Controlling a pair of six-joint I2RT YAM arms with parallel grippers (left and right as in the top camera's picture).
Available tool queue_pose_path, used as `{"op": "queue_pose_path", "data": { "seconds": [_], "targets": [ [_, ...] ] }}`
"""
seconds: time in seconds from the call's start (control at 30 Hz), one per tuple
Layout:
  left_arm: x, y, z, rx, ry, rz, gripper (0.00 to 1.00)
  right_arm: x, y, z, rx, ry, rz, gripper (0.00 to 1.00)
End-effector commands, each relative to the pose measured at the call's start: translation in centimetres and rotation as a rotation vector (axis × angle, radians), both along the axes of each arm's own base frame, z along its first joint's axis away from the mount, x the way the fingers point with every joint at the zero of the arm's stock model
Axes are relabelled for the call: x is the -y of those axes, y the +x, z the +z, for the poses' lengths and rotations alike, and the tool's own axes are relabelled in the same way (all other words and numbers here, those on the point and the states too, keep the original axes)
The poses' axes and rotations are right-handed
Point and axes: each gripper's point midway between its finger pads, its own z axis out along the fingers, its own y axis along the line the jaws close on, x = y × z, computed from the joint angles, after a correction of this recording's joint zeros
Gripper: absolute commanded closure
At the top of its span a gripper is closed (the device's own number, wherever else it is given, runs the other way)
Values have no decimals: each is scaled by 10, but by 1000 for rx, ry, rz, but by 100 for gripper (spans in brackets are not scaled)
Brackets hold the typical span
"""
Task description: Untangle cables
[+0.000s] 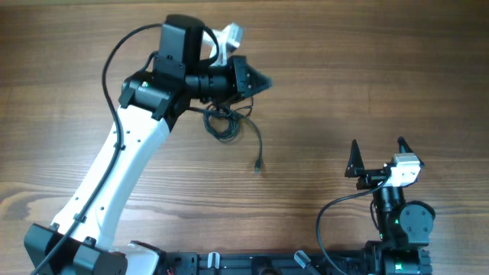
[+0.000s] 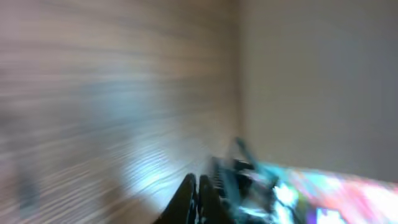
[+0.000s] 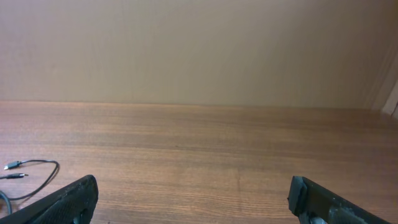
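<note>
Brown wood-grain table runs under both of my arms, and the right wrist view shows a plain beige wall behind its far edge. My left arm climbs from its base at the near left corner as a long white link, slanting up and inward to a cluster of black joints, where the wrist bends sideways so that the left gripper slants downward and points across the table toward my right side. Its jaws are pressed together; in the badly blurred left wrist view the left gripper shows as two dark fingers side by side, and I cannot make out any cord between them. My right arm is folded low over its base at the near right corner, wrist aimed at the far edge, with the right gripper spread wide and holding nothing; its two black fingertips sit at the bottom corners of its own view, right gripper over bare wood. The cables lie in a small tangled loop just beside my left wrist, one strand trailing toward my right arm to a small plug. From the right wrist, the cables show at the far left.
</note>
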Motion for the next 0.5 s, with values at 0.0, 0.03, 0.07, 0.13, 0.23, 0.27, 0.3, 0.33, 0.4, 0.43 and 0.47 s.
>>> {"op": "queue_pose_path", "data": {
  "seconds": [0.0, 0.03, 0.07, 0.13, 0.23, 0.27, 0.3, 0.33, 0.4, 0.43, 0.47],
  "targets": [
    [-65, 25, -49, 20, 418, 314, 96, 3, 0, 1, 5, 13, -14, 0],
    [-72, 23, -55, 8, 470, 335, 96, 3, 0, 1, 5, 13, -14, 0],
    [-73, 19, -59, -5, 494, 333, 95, 3, 0, 1, 5, 14, -14, 0],
    [-70, 15, -61, -16, 497, 317, 92, 3, 0, 1, 5, 13, -14, 0],
    [-54, 8, -58, -33, 438, 260, 96, 3, 0, 1, 5, 13, -14, 0],
    [-43, 3, -54, -44, 382, 215, 96, 3, 0, 1, 5, 13, -14, 0],
    [-34, 0, -50, -47, 337, 177, 96, 3, 0, 1, 5, 13, -14, 0],
    [-17, -6, -40, -53, 242, 104, 96, 3, 0, 1, 5, 13, -14, 0],
    [11, -17, -14, -50, 49, -33, 96, 3, 0, 1, 5, 14, -14, 0],
    [23, -22, 4, -34, -56, -112, 96, 3, 0, 1, 5, 13, -14, 0],
    [30, -27, 19, -14, -134, -172, 96, 3, 0, 1, 5, 13, -14, 0]
  ]
}}
